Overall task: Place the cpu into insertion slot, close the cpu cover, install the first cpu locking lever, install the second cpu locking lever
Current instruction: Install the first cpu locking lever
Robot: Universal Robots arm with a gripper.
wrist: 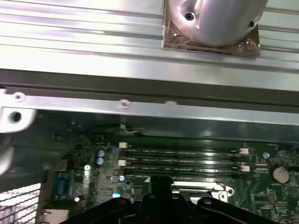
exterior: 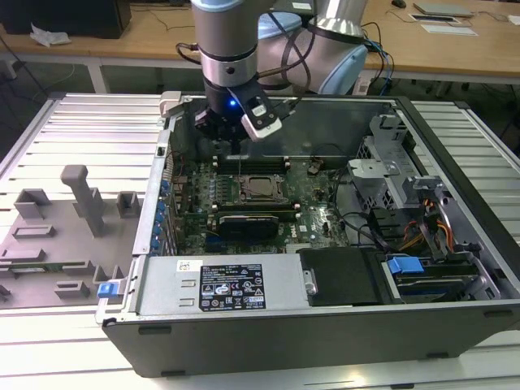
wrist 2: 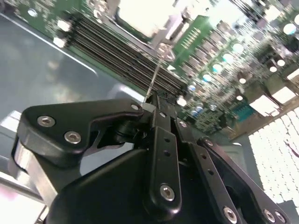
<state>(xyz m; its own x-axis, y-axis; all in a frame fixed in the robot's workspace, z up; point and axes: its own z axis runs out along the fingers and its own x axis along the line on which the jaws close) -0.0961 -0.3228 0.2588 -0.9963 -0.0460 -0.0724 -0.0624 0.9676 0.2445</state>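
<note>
Exterior view: gripper (exterior: 236, 144) clamped on thin locking lever (exterior: 241, 165) at cpu cover (exterior: 260, 188) edge; lever could slip out if pull goes sideways.

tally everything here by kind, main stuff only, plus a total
arm: 1
gripper: 1
lever: 1
cpu socket: 1
pc case: 1
grey tray: 1
total: 6
</note>
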